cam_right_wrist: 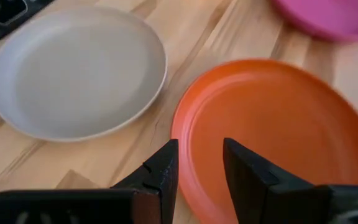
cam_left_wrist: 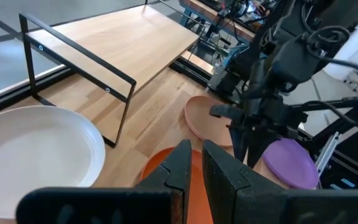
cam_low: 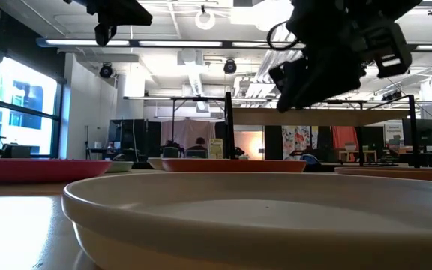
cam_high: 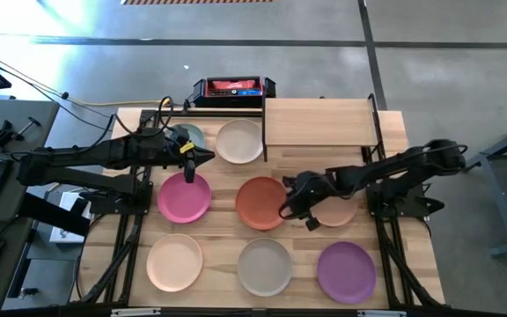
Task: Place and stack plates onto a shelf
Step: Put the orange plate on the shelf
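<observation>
- Pale grey plate (cam_high: 265,266): nearest item in the low view, filling its foreground; lies at 6 o'clock on the counter (cam_high: 394,132), between the peach plate (cam_high: 174,261) at 7 o'clock and the purple plate (cam_high: 347,271) at 5 o'clock.
- Orange-red plate (cam_high: 259,202): centre of the counter; judged the present target.
- Right hand (cam_high: 290,208): hovers over the orange-red plate's 3 o'clock rim, fingers narrowly parted and empty; in the right wrist view the rim sits just ahead of the gap between the fingertips.
- Tan plate (cam_high: 340,212): at 3 o'clock of the orange-red plate, largely under the right arm.
- Magenta plate (cam_high: 183,197): at 9 o'clock of centre.
- Left hand (cam_high: 202,157): hangs above the counter near the magenta plate's 12 o'clock edge, fingers nearly together, holding nothing.
- Cream plate (cam_high: 238,141) and teal plate (cam_high: 189,135): at 11 o'clock, beside the shelf; the teal one is partly hidden by the left arm.
- Shelf (cam_high: 319,121): at 1 o'clock; no plate on its board.
- Step in hand, by judgement: approach to a first pick-up; no plate yet stacked.
- Next move calls for: lowering the right hand so one finger goes under the rim and one over it, closing, then lifting toward 1 o'clock clear of the black frame posts.
</observation>
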